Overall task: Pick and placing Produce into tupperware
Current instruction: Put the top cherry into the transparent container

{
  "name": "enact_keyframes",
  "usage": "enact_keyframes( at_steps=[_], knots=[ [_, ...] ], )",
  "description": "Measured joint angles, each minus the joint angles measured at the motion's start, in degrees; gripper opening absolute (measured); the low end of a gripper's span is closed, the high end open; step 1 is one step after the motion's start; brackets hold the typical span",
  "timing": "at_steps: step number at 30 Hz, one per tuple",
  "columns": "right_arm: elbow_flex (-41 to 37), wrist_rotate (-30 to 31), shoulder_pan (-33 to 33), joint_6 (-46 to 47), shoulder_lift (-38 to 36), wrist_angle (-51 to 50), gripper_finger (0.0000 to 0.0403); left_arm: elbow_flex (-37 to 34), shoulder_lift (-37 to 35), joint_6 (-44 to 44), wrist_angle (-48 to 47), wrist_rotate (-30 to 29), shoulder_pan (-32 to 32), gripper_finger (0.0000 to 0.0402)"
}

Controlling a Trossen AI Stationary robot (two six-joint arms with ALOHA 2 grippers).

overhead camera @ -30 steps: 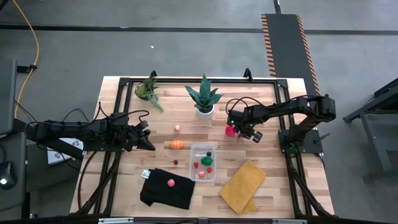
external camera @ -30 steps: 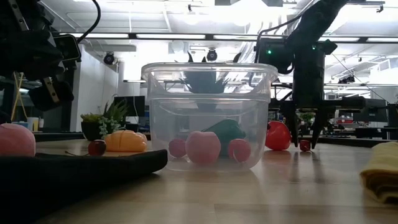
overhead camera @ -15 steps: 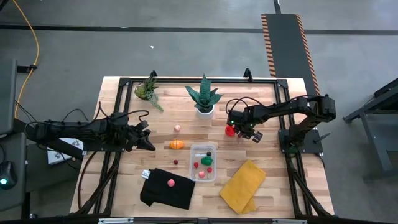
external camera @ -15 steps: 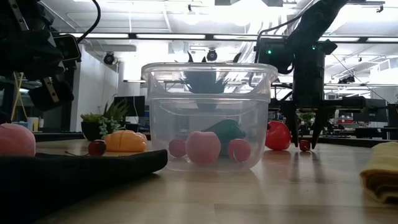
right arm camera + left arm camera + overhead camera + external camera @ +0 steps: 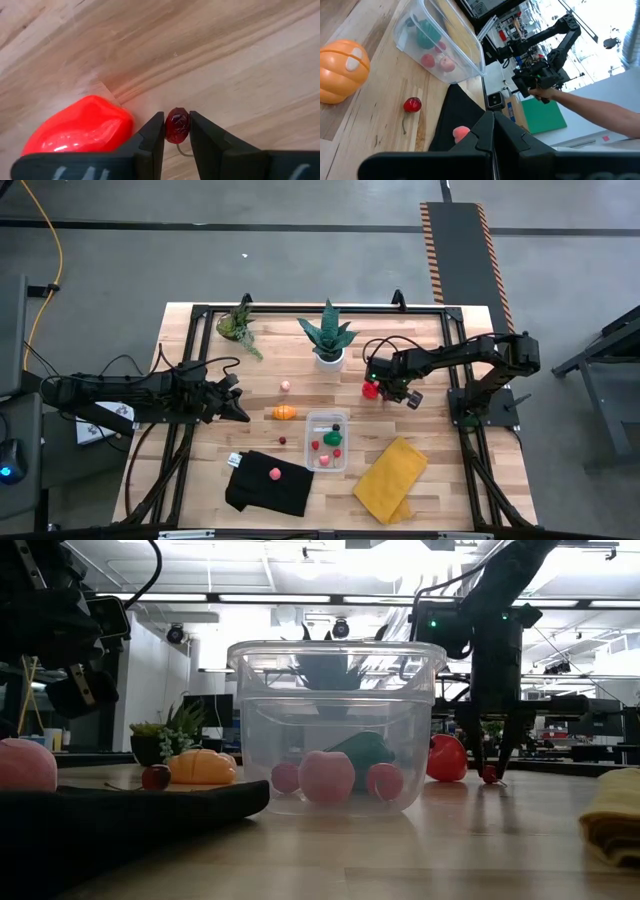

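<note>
My right gripper points down at the table's right middle, shut on a small dark red cherry. The cherry lies beside a red toy vegetable. The clear tupperware holds a green piece and several pink and red pieces. An orange toy, a second dark cherry and a small pink piece lie on the wood. Another pink piece lies on the black cloth. My left gripper is shut and empty at the left, above the table. My right gripper pinches the cherry's round body between its two fingertips, one on each side. The fingers come from above, pointing down. In the low view the cherry sits at table level between the tips.
A black cloth lies at the near left and a yellow cloth at the near right. Two potted plants stand at the far edge. A person's arm shows beyond the table in the left wrist view.
My right gripper's fingers have drawn together around the cherry on the table; the gripper has stayed in place.
</note>
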Motion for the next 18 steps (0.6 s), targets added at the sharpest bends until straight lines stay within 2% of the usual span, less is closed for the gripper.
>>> enact_keyframes(
  at_steps=[18],
  knots=[
    [0.0, -7.1, 0.0, -9.8, -0.1, -0.7, 0.0073, 0.0, 0.0, 0.0, 0.0, 0.0, 0.0, 0.0001]
  ],
)
